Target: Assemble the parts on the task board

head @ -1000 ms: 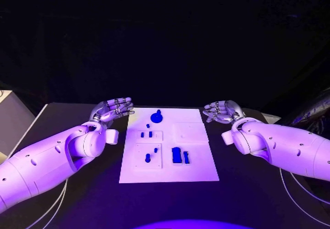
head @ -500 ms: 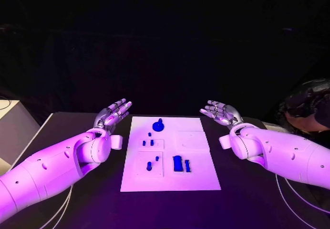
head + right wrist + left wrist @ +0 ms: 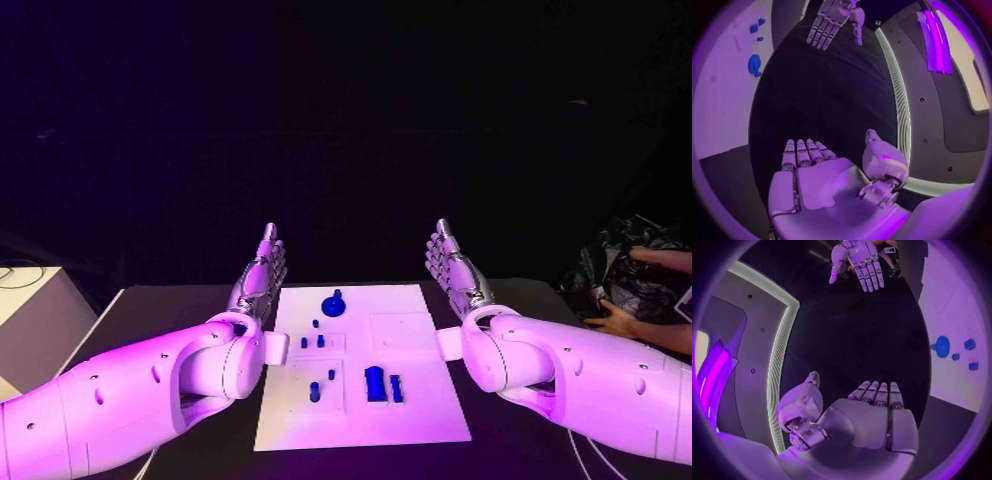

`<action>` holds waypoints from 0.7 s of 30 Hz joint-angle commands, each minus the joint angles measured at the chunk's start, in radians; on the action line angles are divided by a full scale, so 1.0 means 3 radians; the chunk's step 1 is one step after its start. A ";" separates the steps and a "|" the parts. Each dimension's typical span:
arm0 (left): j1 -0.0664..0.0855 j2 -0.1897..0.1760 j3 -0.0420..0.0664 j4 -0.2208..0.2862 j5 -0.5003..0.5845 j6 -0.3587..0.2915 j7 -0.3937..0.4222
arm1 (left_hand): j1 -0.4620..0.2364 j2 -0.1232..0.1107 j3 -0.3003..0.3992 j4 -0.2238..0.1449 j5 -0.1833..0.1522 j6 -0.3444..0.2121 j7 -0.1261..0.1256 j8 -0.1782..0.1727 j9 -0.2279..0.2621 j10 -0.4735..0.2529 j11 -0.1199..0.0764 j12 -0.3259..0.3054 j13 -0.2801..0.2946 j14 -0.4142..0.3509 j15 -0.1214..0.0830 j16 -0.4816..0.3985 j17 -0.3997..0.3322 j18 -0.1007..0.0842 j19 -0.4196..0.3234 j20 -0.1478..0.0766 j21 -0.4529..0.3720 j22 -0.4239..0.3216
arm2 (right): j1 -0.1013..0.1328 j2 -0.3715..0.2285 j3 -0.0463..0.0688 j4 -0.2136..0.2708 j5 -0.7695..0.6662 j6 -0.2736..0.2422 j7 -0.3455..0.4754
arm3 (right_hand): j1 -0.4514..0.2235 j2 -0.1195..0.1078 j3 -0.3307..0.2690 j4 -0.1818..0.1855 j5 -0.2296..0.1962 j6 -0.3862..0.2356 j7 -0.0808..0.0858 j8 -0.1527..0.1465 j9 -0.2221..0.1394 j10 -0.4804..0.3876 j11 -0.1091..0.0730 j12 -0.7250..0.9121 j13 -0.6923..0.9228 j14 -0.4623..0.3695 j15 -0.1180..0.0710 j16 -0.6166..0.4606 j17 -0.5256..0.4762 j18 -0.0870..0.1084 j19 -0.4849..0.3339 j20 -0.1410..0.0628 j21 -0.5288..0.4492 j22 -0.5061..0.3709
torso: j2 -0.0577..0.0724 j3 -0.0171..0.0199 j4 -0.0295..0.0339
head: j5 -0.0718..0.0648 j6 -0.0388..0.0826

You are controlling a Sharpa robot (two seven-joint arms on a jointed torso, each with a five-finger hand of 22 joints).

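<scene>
**Both hands raised, board untouched**

The left hand point(image 3: 261, 278) stands edge-on beside the task board's left side, fingers straight and together, pointing up and away from the robot, holding nothing (the wrist view shows its flat empty palm point(image 3: 873, 415)). The task board point(image 3: 418, 400) lies in the middle of the table point(image 3: 173, 300), long axis running away from the robot. On it: a round blue part point(image 3: 333, 305) at the far end, small blue pegs point(image 3: 310, 342) mid-board, two upright blue blocks point(image 3: 382, 385) nearer. No readable writing. The right hand point(image 3: 453, 270) mirrors the left, flat and empty.
</scene>
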 commanded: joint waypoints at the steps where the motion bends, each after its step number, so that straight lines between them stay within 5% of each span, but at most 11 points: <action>1: 0.0045 -0.0016 -0.0059 0.0109 0.0180 -0.0500 0.0234 | -0.0582 0.0020 -0.0045 -0.0023 -0.0040 -0.0095 -0.0005 -0.0027 -0.0025 -0.0097 -0.0015 -0.0024 -0.0011 -0.0083 -0.0013 -0.0035 -0.0011 -0.0069 -0.0084 -0.0020 -0.0027 -0.0016 | -0.0020 -0.0030 0.0025 0.0149 0.0372 -0.0347 0.0270 | -0.0477 0.0022 -0.0062 -0.0021 -0.0030 -0.0102 -0.0013 -0.0029 -0.0036 -0.0141 -0.0018 -0.0026 -0.0022 -0.0123 -0.0011 -0.0033 -0.0047 -0.0046 -0.0127 -0.0019 -0.0028 -0.0031 | -0.0017 0.0035 -0.0005 | 0.0002 0.0026; 5: 0.0072 -0.0024 -0.0107 0.0166 0.0202 -0.0575 0.0257 | -0.0582 0.0020 -0.0045 -0.0023 -0.0040 -0.0095 -0.0005 -0.0027 -0.0025 -0.0097 -0.0015 -0.0024 -0.0011 -0.0083 -0.0013 -0.0035 -0.0011 -0.0069 -0.0084 -0.0020 -0.0027 -0.0016 | -0.0030 -0.0046 0.0044 0.0239 0.0437 -0.0406 0.0303 | -0.0477 0.0022 -0.0062 -0.0021 -0.0030 -0.0102 -0.0013 -0.0029 -0.0036 -0.0141 -0.0018 -0.0026 -0.0022 -0.0123 -0.0011 -0.0033 -0.0047 -0.0046 -0.0127 -0.0019 -0.0028 -0.0031 | -0.0017 0.0035 -0.0005 | 0.0002 0.0026; 21: 0.0073 -0.0025 -0.0108 0.0168 0.0203 -0.0577 0.0257 | -0.0582 0.0020 -0.0045 -0.0023 -0.0040 -0.0095 -0.0005 -0.0027 -0.0025 -0.0097 -0.0015 -0.0024 -0.0011 -0.0083 -0.0013 -0.0035 -0.0011 -0.0069 -0.0084 -0.0020 -0.0027 -0.0016 | -0.0031 -0.0047 0.0046 0.0246 0.0441 -0.0410 0.0305 | -0.0477 0.0022 -0.0062 -0.0021 -0.0030 -0.0102 -0.0013 -0.0029 -0.0036 -0.0141 -0.0018 -0.0026 -0.0022 -0.0123 -0.0011 -0.0033 -0.0047 -0.0046 -0.0127 -0.0019 -0.0028 -0.0031 | -0.0017 0.0035 -0.0005 | 0.0002 0.0026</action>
